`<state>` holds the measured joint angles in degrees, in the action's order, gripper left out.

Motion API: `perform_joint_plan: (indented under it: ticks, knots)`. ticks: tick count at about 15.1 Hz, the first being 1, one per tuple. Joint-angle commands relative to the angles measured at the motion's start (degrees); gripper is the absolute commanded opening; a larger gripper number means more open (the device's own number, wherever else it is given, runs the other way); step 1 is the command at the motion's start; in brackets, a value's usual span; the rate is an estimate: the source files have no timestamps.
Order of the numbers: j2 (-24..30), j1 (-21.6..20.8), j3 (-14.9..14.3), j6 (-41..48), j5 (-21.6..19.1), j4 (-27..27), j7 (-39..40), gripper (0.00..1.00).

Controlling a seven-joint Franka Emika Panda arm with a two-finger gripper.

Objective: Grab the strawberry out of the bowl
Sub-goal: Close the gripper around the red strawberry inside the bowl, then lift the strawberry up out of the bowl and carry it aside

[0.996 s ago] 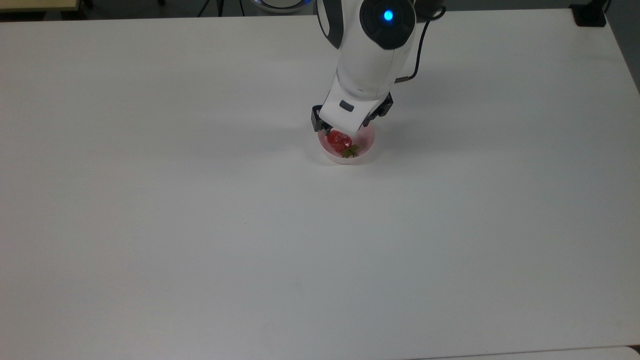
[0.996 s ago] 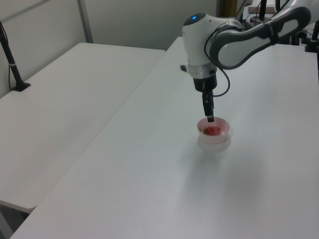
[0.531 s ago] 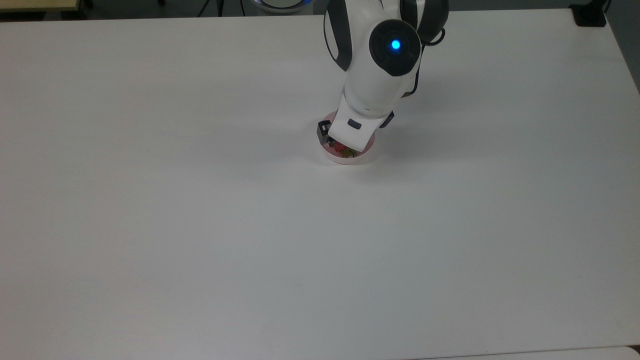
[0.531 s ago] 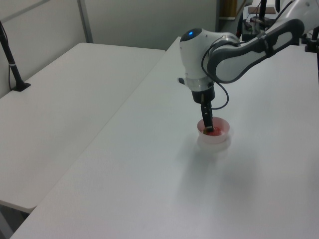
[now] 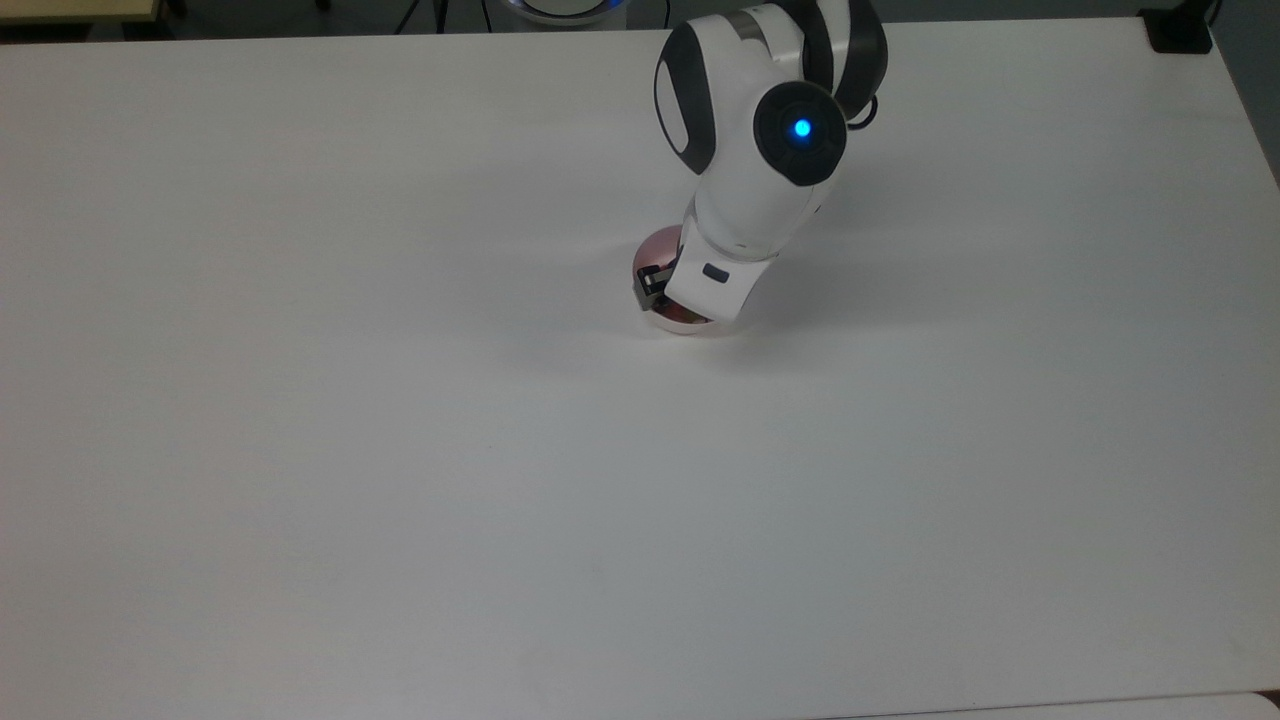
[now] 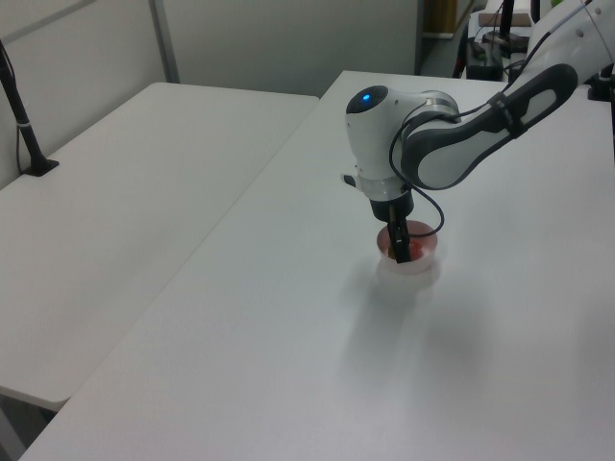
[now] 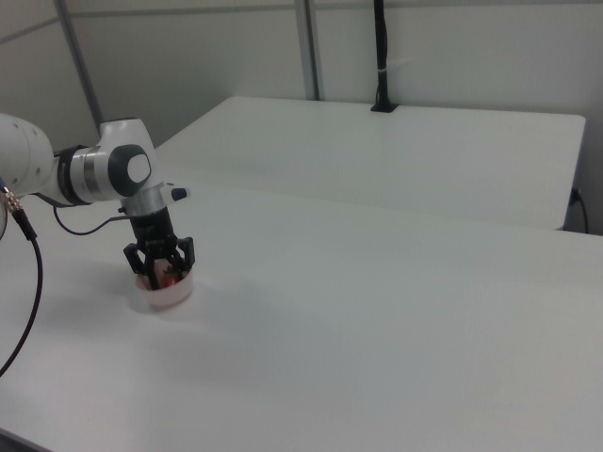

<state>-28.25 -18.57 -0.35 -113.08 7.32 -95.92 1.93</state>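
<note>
Gripper [image 7: 161, 275] down inside the bowl [image 7: 162, 295], fingers spread apart on either side of the strawberry [image 7: 168, 276], contact with the fruit impossible to judge. Lower than a second ago, when poised above the rim with the fruit plain in the top view. Small red patch between the fingers, in the pale pink bowl on the white table [image 7: 377, 311].
</note>
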Motion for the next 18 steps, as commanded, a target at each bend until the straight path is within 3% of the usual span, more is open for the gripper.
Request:
perform_joint_plan:
  ticks: [1, 9, 18]
  knots:
    - [0.30, -1.12, -0.70, -2.23, 1.38, -2.61, 0.80, 0.54]
    - [2.93, -0.77, -0.70, -1.18, 0.41, -2.08, 0.71, 0.42]
    - [7.76, 0.90, -0.79, 3.03, -2.13, -1.29, 2.19, 0.38]
